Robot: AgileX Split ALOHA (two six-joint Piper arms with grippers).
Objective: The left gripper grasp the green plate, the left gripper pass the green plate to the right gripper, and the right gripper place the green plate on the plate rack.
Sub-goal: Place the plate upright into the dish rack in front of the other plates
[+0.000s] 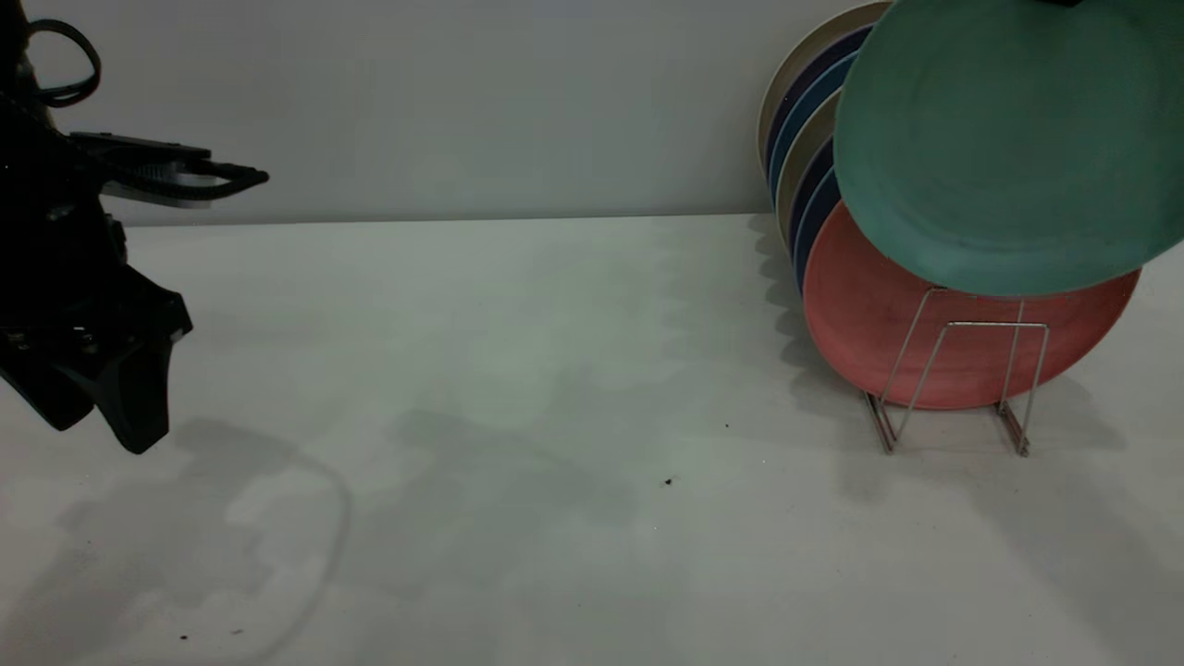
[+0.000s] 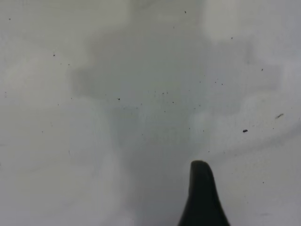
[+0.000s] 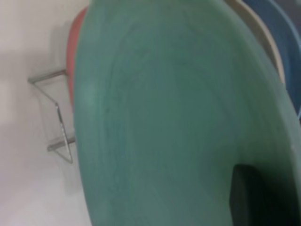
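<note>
The green plate (image 1: 999,148) hangs tilted in the air at the upper right, just above and in front of the plate rack (image 1: 980,326), and overlaps the plates standing in it. It fills the right wrist view (image 3: 164,117), where one black finger (image 3: 249,197) of my right gripper presses on its face. The gripper is shut on the plate's upper edge. In the exterior view only a black sliver of the right gripper (image 1: 1064,3) shows at the top edge. My left gripper (image 1: 102,425) is open and empty at the far left, low over the table. One of its fingers (image 2: 202,197) shows over bare table.
A salmon-pink plate (image 1: 879,324) stands at the front of the rack, with blue plates (image 1: 814,199) and beige plates (image 1: 800,65) behind it. The rack's wire loops (image 3: 59,113) show beside the green plate. The grey table (image 1: 555,416) runs to a wall behind.
</note>
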